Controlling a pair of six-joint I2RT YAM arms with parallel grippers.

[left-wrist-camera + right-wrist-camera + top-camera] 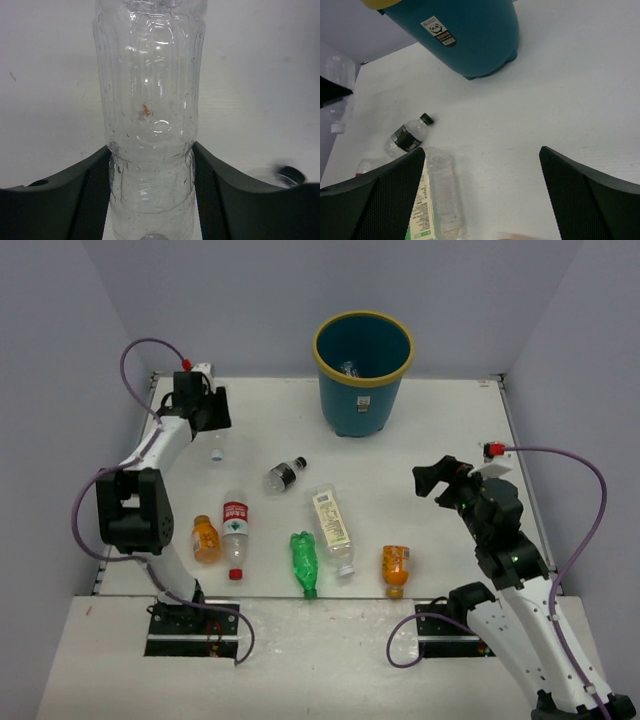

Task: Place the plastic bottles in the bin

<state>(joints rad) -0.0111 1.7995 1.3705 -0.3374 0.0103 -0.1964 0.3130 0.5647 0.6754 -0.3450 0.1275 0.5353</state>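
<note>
My left gripper (211, 426) is shut on a clear unlabelled plastic bottle (150, 100) at the far left of the table; its white cap (217, 454) points toward me. In the left wrist view both pads (95, 195) press the bottle's sides. My right gripper (436, 481) is open and empty above the right middle of the table (482, 150). The teal bin (362, 375) with a yellow rim stands at the back centre, with one clear bottle (350, 368) inside. It also shows in the right wrist view (470, 35).
Lying on the table are a black-label bottle (285, 475), a red-label bottle (235, 530), an orange bottle (205, 539), a green bottle (303, 562), a pale-label bottle (333, 525) and a second orange bottle (395, 570). Grey walls enclose the table.
</note>
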